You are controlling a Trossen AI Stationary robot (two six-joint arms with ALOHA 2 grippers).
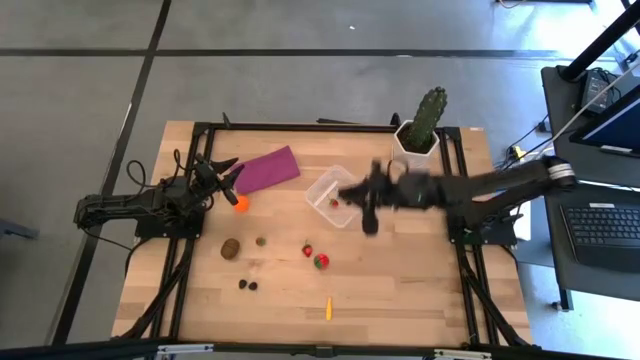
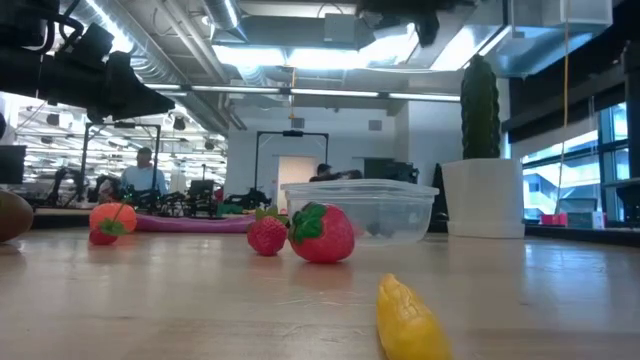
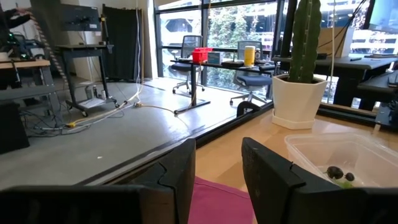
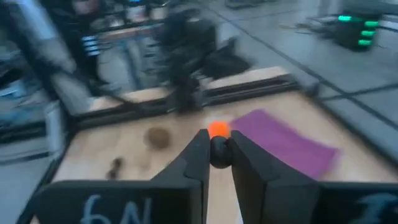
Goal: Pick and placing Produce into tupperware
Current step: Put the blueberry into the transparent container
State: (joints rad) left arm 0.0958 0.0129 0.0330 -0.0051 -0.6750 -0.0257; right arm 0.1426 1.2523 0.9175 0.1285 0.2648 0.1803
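Note:
The clear tupperware stands mid-table and holds dark berries and a small red piece. My right gripper hovers over it, blurred, shut on a small dark berry. On the table lie an orange ball, a brown kiwi, three strawberries, two dark berries and a yellow piece. My left gripper waits at the table's left, open, pointing level over the purple cloth. My right gripper pinches the small dark berry between its two fingertips, only at their free ends. The fingers reach in from the table's right side, nearly level. The berry is lifted clear of the table.
A green cactus in a white pot stands just behind the tupperware at the far right. The purple cloth lies flat at the far left. Dark rails frame the tabletop. Bare wood lies near the front right.

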